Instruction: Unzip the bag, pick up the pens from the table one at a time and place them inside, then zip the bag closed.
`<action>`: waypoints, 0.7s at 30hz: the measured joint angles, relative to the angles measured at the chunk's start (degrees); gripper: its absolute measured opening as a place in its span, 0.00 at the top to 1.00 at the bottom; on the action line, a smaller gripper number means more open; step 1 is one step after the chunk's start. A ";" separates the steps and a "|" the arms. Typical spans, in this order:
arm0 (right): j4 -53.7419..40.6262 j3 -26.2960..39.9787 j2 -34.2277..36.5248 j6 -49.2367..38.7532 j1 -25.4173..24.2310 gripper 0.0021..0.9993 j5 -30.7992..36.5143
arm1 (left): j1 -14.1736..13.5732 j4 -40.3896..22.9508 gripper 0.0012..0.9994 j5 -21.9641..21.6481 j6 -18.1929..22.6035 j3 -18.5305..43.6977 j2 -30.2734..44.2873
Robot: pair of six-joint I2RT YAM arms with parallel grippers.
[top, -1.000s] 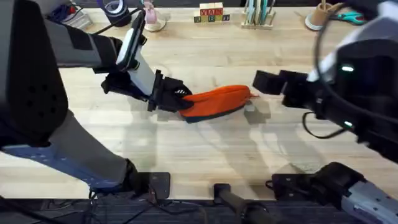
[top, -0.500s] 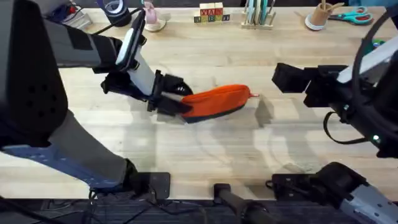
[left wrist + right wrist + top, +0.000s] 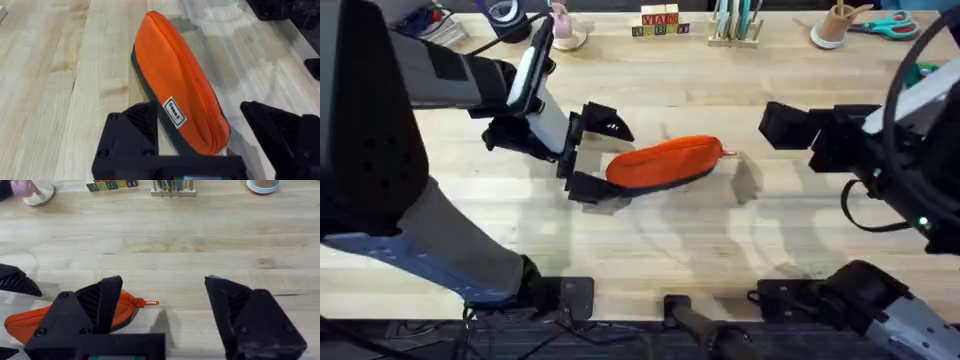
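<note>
Overhead, bag (image 3: 665,163): oval orange fabric pouch on a dark base, lying mid-table, its zip closed, small orange pull tab (image 3: 728,154) at its right end.
Overhead, left gripper (image 3: 604,156): black fingers spread wide around the bag's left end, not touching it.
Overhead, right gripper (image 3: 778,125): black, right of the bag and apart from it.
Overhead, table (image 3: 660,245): pale wooden planks with visible grain; lettered blocks (image 3: 659,21) and a rack of pale sticks (image 3: 735,20) stand along the far edge.
Left wrist, bag (image 3: 175,97): smooth woven cloth, small white label (image 3: 174,112) on its side.
Right wrist, right gripper (image 3: 162,302): jaws wide apart, holding nothing.
</note>
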 joint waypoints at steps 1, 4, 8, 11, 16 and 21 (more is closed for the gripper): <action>0.00 0.00 0.00 0.00 0.00 0.00 -0.01 | 0.00 -0.09 0.00 -0.01 -0.02 0.00 0.00; -0.08 0.00 0.00 0.00 0.00 0.00 -0.01 | 0.01 -2.06 0.00 -0.23 -0.10 0.20 0.00; -1.10 0.00 0.00 -0.01 0.00 0.00 0.00 | 0.00 -6.60 0.00 -2.58 -1.86 2.47 -1.06; -1.96 0.00 0.00 -0.04 0.00 0.00 0.00 | 0.02 -7.95 0.00 -4.96 -4.95 4.62 -4.24; -2.10 0.00 0.00 -0.13 0.00 0.00 -0.04 | 0.00 -6.80 0.00 -10.66 -14.66 7.71 -10.92; -2.70 0.00 0.00 -0.20 0.00 0.00 -0.36 | 0.00 -6.63 0.00 -17.03 -26.97 11.13 -16.37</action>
